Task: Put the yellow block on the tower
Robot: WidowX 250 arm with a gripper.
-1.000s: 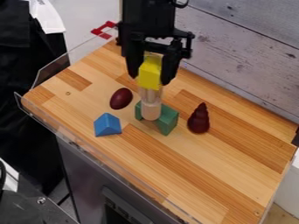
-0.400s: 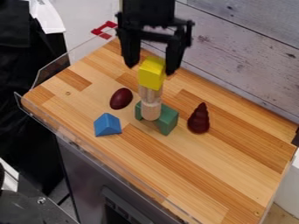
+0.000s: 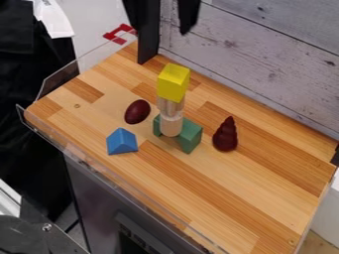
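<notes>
The yellow block (image 3: 173,83) rests on top of the tower, slightly tilted to the eye. Beneath it the tower's light wooden pieces (image 3: 171,124) rise from beside or within the green block (image 3: 191,136); how they meet is partly hidden. My gripper (image 3: 163,25) hangs at the top edge of the camera view, above and clear of the yellow block. Its fingers are spread apart with nothing held between them.
A blue wedge (image 3: 122,142) and a dark red egg (image 3: 138,111) lie left of the tower. A dark red cone-like piece (image 3: 226,135) stands at its right. Clear edging (image 3: 59,82) borders the left side.
The gripper has opened, let go of the yellow block and risen toward the top edge. The block has stayed on the tower.
</notes>
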